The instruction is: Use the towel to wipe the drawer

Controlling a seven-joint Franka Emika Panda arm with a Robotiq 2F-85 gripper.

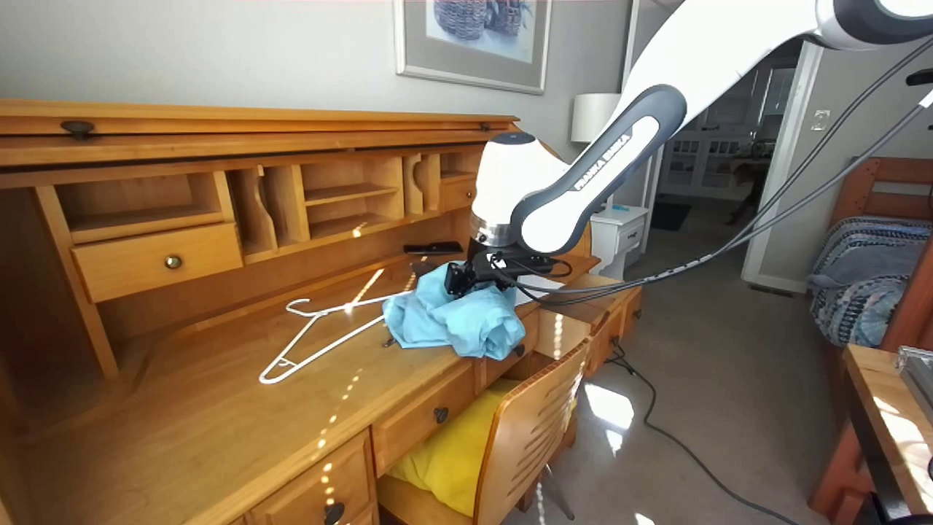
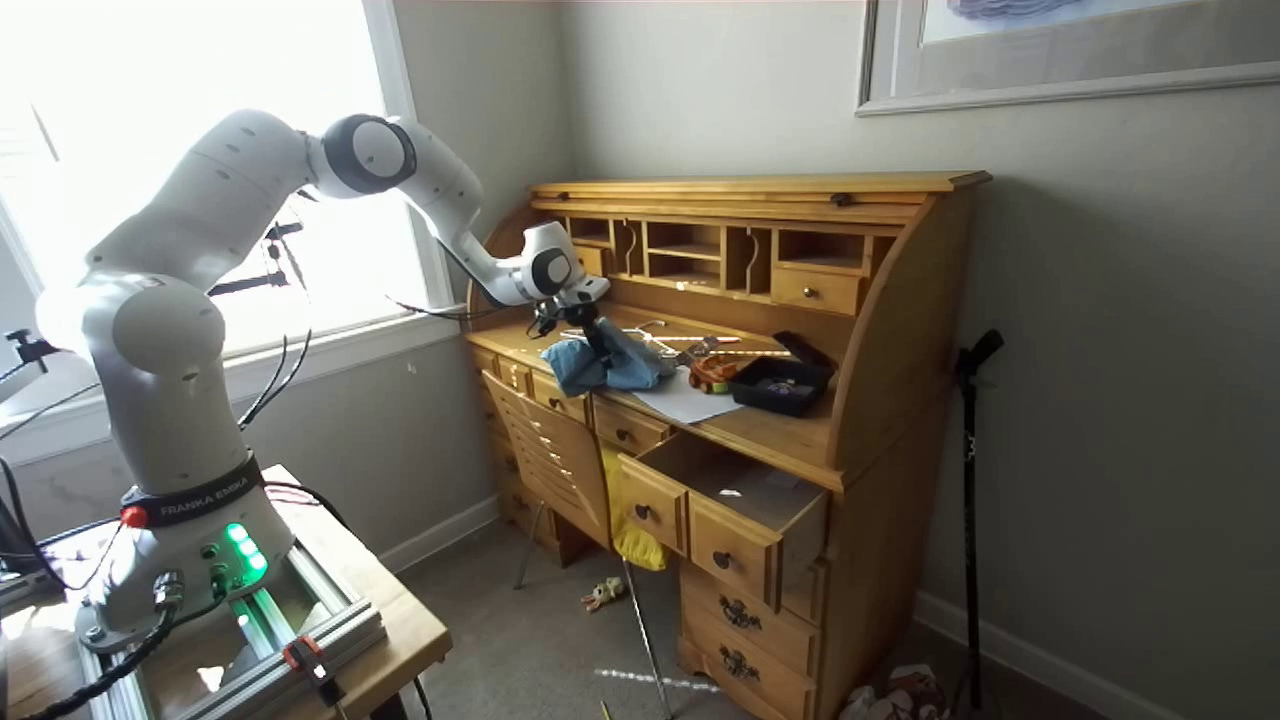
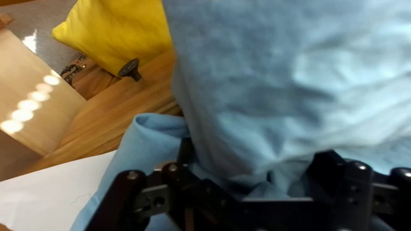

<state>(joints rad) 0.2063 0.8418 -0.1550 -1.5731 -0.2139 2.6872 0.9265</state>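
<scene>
Towel (image 1: 466,313), light blue, rumpled: in an exterior view it lies near the centre, covering part of the front edge of the worktop (image 1: 182,430); in the wrist view its folds fill the upper right.

Pincer (image 3: 255,157), black: lower part of the wrist view; fingers (image 3: 326,163) stand wide apart, folds of the towel between them.

Drawer (image 2: 745,535), honey-brown wood with paler sides: pulled out, right of centre in the lower half of an exterior view, apart from the towel.

Hanger (image 1: 318,314), white: flat on the worktop, left of centre in an exterior view, its right end hidden by the towel.

Paper sheet (image 2: 690,400), white: near the centre of an exterior view, beside the towel.

Orange toy (image 2: 712,372): same frame, between the towel and the black box (image 2: 775,398), whose lid is raised.

Yellow cushion (image 1: 466,445): bottom centre of an exterior view, on the chair (image 1: 503,474).
</scene>
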